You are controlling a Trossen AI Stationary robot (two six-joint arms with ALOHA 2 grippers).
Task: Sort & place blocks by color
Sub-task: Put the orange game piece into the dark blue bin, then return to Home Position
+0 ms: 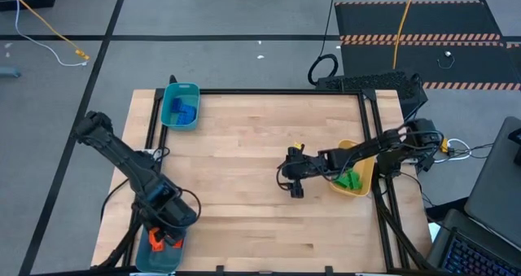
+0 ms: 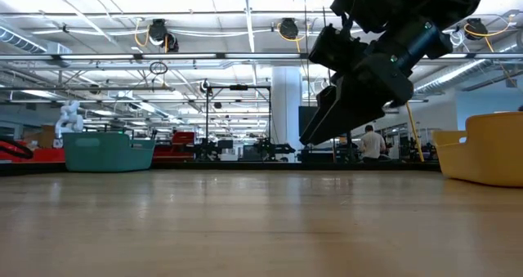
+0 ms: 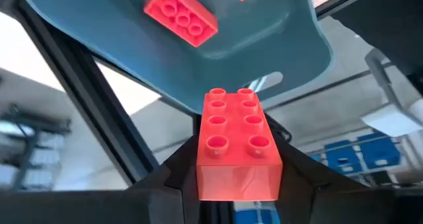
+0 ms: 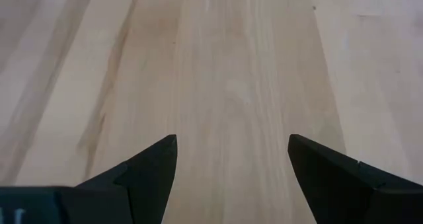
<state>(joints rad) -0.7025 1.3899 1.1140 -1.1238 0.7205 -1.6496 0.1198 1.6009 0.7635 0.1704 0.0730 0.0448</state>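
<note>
Left gripper (image 3: 238, 184) clamped an orange brick (image 3: 236, 145) over the teal bin (image 3: 218, 45); right gripper (image 4: 231, 164) hovered above bare table (image 4: 244, 65), fingers apart.

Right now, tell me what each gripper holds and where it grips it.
The left gripper holds an orange block by its two long sides, above the teal bin. The right gripper is open over the bare table, holding nothing.
</note>
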